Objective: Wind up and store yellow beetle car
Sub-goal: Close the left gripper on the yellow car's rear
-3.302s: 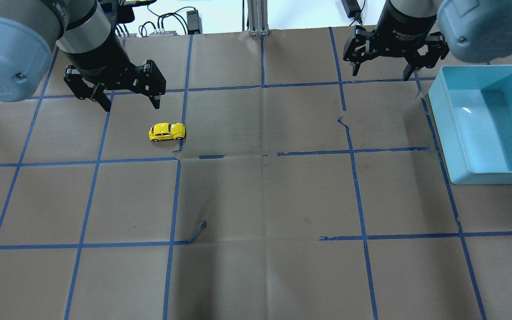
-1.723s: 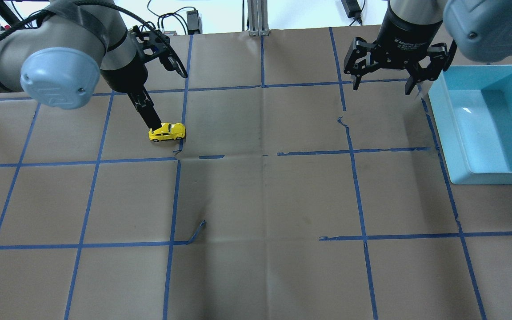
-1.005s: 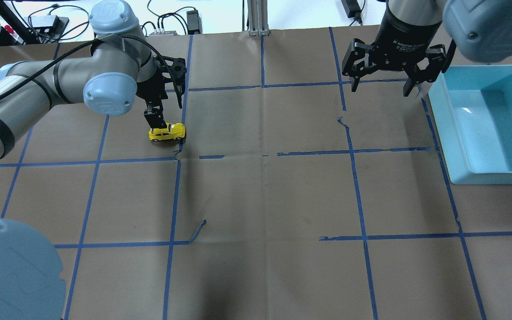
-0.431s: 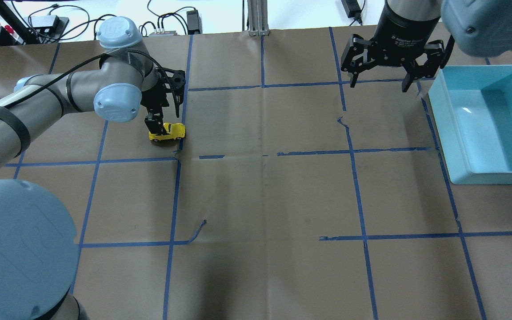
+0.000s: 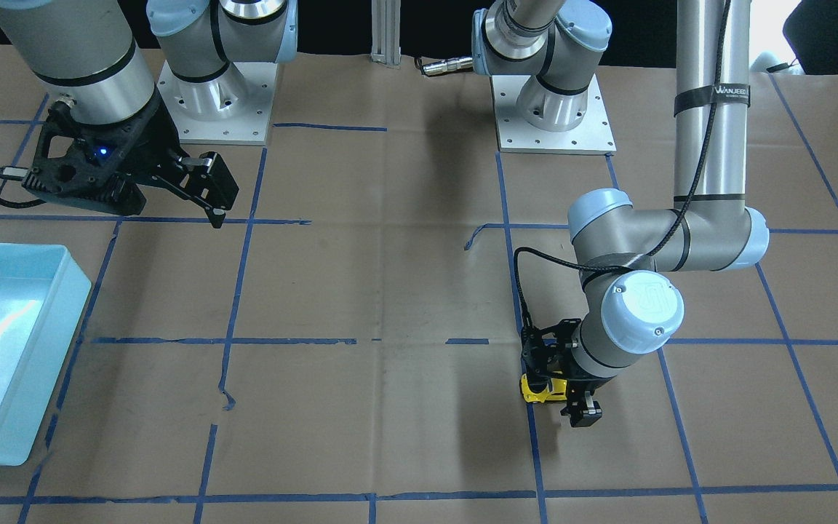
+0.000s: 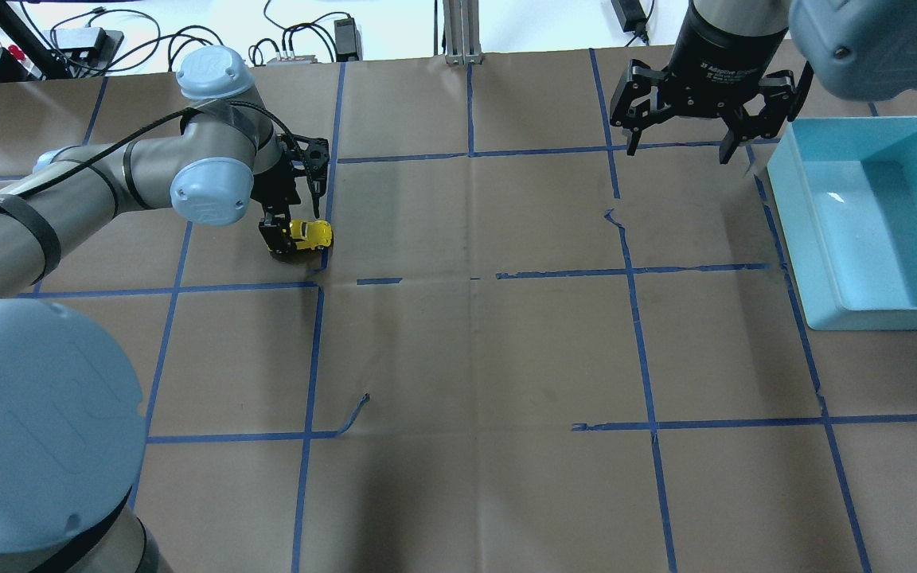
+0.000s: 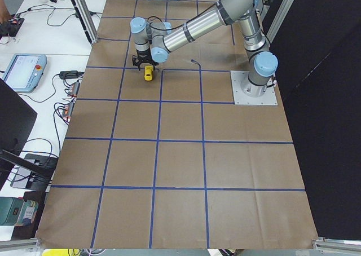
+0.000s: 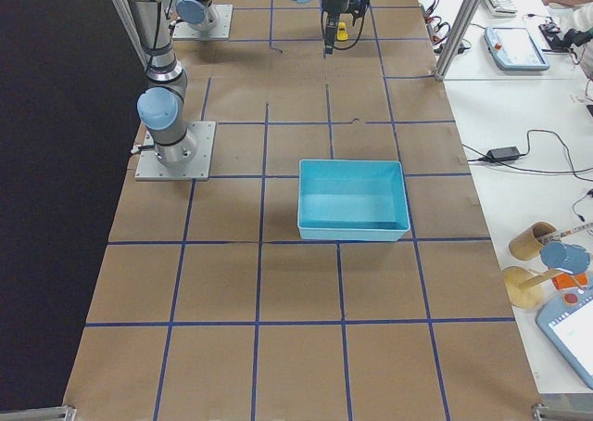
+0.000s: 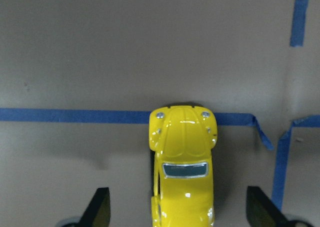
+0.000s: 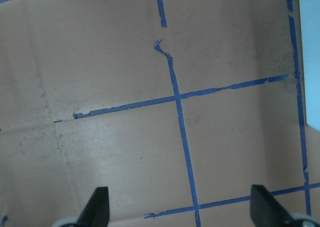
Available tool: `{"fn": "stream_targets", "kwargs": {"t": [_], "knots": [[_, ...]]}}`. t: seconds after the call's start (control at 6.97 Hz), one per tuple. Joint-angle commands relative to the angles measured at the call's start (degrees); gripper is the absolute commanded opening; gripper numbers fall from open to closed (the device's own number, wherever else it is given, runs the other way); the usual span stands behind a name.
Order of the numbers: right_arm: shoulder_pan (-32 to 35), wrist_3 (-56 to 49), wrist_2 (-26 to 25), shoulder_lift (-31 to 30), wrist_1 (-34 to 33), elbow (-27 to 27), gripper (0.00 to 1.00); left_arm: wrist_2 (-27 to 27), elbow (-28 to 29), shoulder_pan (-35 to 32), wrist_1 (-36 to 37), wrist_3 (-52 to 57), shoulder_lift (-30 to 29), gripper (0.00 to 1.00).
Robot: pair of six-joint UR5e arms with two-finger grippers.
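Pointing straight down, the left gripper [image 9: 180, 211] straddles the yellow beetle car [image 9: 183, 152] — jaws wide.

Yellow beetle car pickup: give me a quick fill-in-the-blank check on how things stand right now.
The left gripper straddles the yellow beetle car on the table, its jaws ___.
The right gripper hangs open, holding ___.
The blue bin lies on the robot's ___ side, and the car is not yet in it.
Missing words: open; nothing; right.
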Motion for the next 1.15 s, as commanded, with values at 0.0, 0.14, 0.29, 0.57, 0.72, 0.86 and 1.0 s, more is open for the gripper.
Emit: {"fn": "stream_targets", "kwargs": {"t": [0.0, 0.14, 0.29, 0.57, 0.72, 0.86, 1.0], "knots": [[-0.09, -0.02, 0.00, 0.12, -0.19, -0.06, 1.00, 0.02, -0.08, 0.06, 0.00, -0.19, -0.45, 0.83], [-0.09, -0.02, 0.00, 0.12, -0.27, 0.03, 1.00, -0.06, -0.08, 0.06, 0.00, 0.07, -0.45, 0.66], [-0.09, -0.02, 0.00, 0.12, -0.45, -0.06, 1.00, 0.02, -0.08, 0.06, 0.00, 0.08, -0.28, 0.52], [0.00, 0.07, 0.44, 0.03, -0.54, -0.14, 1.00, 0.02, -0.08, -0.03, -0.08, -0.10, -0.02, 0.09], [-0.09, 0.07, 0.70, 0.03, -0.54, -0.23, 1.00, 0.02, 0.01, -0.03, 0.00, 0.07, 0.08, 0.01], [-0.26, -0.02, 0.62, 0.20, -0.63, -0.84, 1.00, -0.76, 0.27, -0.11, -0.34, -0.62, 0.77, 0.00], [-0.35, -0.02, 0.53, 0.64, -0.63, -1.80, 1.00, -4.68, 0.19, -0.72, -0.61, -0.63, 1.48, 0.00]]}}
